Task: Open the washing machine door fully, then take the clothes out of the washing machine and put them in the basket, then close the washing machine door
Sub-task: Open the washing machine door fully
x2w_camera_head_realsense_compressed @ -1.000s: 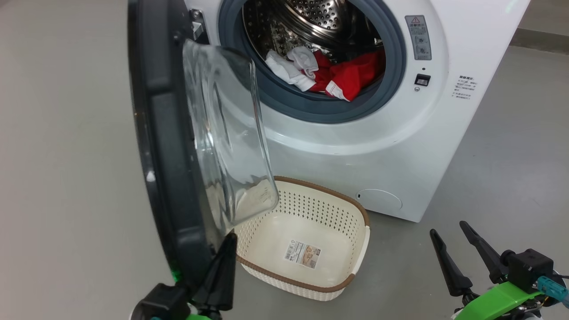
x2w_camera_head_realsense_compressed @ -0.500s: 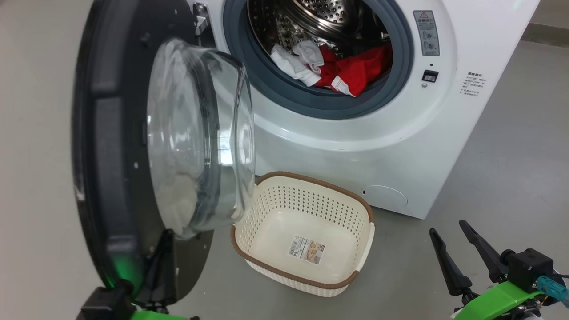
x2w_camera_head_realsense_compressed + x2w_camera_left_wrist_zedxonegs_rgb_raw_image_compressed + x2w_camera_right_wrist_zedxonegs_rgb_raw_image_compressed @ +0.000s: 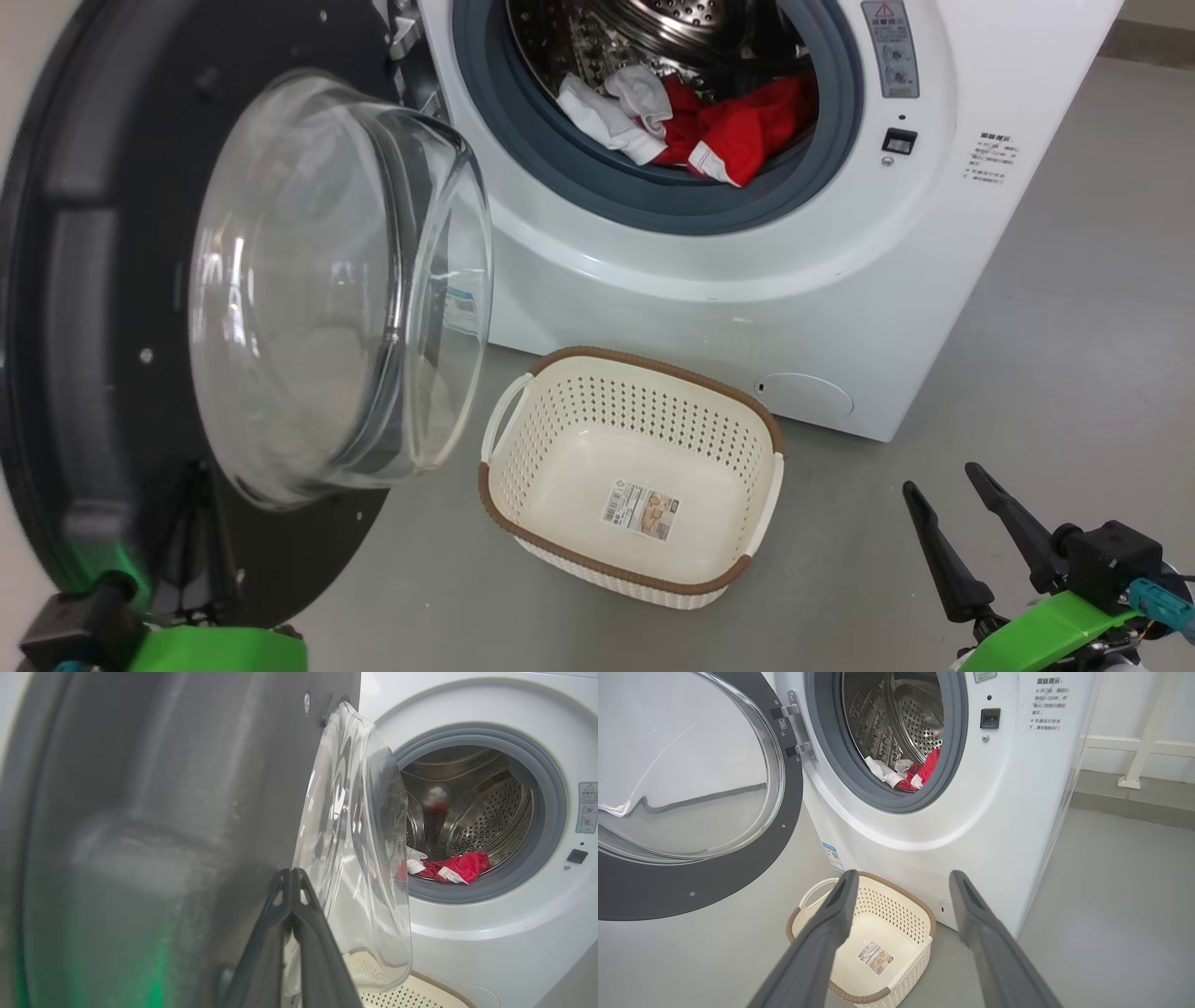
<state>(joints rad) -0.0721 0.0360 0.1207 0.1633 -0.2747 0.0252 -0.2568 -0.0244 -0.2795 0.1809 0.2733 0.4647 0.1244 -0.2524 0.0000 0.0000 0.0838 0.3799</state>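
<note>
Near right, the right gripper (image 3: 938, 478) hangs spread wide, holding nothing. Near left, the left gripper (image 3: 292, 877) is pinched together, seemingly against the wide-open washing machine door (image 3: 93, 280). Beyond sits the basket (image 3: 485, 485); farther, the clothes (image 3: 738, 140) lie inside the washing machine (image 3: 747, 308).

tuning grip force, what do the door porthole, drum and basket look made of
Door porthole: clear glass or hard plastic, glossy, showing reflections. Drum: shiny perforated metal, likely stainless steel. Basket: matte cream plastic with punched holes; brown rim looks moulded, woven-look.
</note>
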